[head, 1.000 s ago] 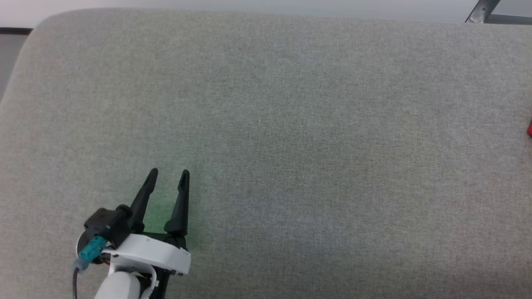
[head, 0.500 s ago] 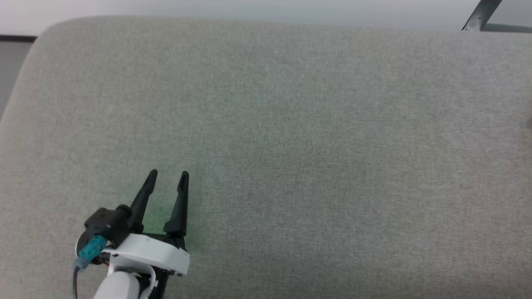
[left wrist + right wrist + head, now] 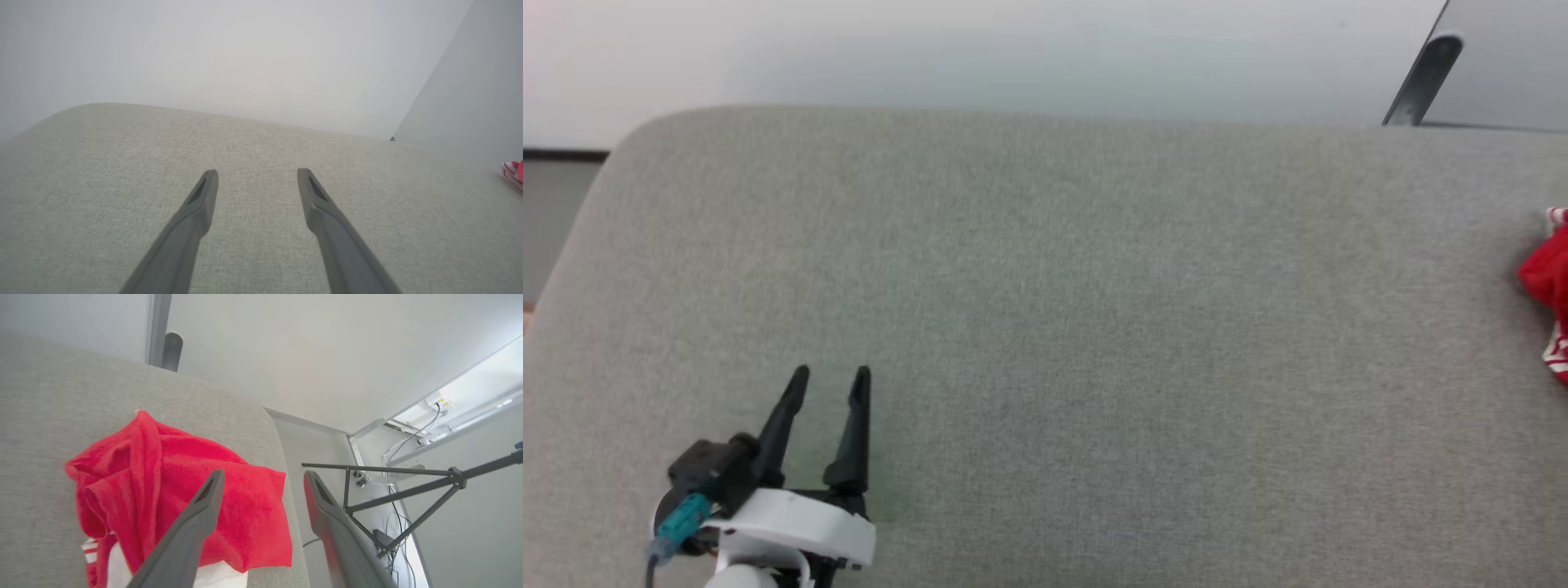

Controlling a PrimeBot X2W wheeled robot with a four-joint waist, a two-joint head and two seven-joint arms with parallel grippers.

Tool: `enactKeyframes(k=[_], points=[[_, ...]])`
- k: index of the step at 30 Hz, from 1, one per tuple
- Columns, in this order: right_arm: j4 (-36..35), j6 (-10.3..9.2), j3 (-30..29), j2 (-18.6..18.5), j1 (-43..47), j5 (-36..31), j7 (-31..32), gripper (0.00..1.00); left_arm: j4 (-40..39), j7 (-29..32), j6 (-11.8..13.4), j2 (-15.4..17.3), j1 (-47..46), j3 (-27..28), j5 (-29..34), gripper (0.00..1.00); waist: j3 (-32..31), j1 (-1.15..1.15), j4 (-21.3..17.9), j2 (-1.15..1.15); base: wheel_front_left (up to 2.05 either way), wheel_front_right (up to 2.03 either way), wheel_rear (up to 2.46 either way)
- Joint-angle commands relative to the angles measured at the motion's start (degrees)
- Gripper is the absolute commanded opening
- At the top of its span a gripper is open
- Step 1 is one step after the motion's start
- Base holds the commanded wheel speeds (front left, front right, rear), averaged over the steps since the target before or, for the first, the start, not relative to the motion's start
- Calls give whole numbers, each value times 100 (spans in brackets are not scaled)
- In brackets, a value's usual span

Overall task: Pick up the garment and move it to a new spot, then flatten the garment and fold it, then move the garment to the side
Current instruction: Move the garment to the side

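The grey fabric surface (image 3: 1094, 327) lies bare and wide in front of the left gripper (image 3: 832, 374). The gripper is held well above the surface's near left part, fingers parted at a moderate width with nothing between them. In the left wrist view, the left gripper (image 3: 257, 173) points across plain weave toward the far rounded edge and the pale wall behind.

A dark post (image 3: 1421, 77) rises behind the far right corner. In the right wrist view, a dark metal frame (image 3: 408, 486) and loose cables stand on the floor off the surface's right side.

The garment (image 3: 1547, 278) lies at the surface's far right, cut by the edge of the head view and well apart from the left gripper. It is bunched in a heap. Red folds lie on top, and white panel and stripe trim show at its near end. Its visible part runs from near to far along the right edge, but the crumpling hides any clear long axis.

The right gripper (image 3: 264, 474) is above the garment (image 3: 171, 486) with its fingers spread. One finger is over the red cloth, the other beyond the surface's right edge. They do not touch the cloth.
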Motion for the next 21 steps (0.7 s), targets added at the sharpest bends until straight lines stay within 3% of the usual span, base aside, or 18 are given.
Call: enactKeyframes(k=[1, 15, 21], points=[[-53, -6, 44, 24, 131, -5, -84, 100, -23, 1, -14, 6, 52, 41, 6, 100, -186, 0, -91, 0, 0, 0, 0], [-1289, -6, 426, 1456, 1524, 249, -2187, 100, -195, 1, -14, -33, 655, 586, 198, 100, -1020, 0, -359, 0, 0, 0, 0], [-1490, -6, 521, 1814, 2076, 392, -2758, 100, -225, 1, -14, 51, 777, 704, 278, 100, -1227, 0, -330, 0, 0, 0, 0]])
